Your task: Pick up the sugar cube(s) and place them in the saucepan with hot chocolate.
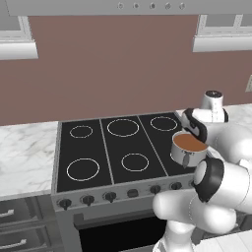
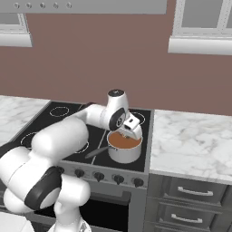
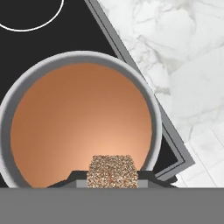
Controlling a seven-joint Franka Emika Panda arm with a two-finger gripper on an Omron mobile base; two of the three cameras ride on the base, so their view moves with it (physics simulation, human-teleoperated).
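Open mouth of the small round steel saucepan of brown liquid (image 3: pixel 81 127) unobstructed; bare black stovetop (image 1: pixel 98 147) and white marble counter (image 2: pixel 190 136) alongside.

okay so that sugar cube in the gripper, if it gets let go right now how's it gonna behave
The sugar cube, tiny and grainy, is probably light and crumbly. Flat-sided, it shouldn't roll. Held between the fingertips over the saucepan's brown liquid, it would likely drop straight in.

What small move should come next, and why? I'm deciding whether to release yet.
Probably open the gripper now. In the hand view the tiny tan-brown speckled sugar cube sits between the fingertips, over the brown liquid inside the rim of the round shiny steel saucepan. The right base view also shows the hand above the pot, so the cube should drop in.
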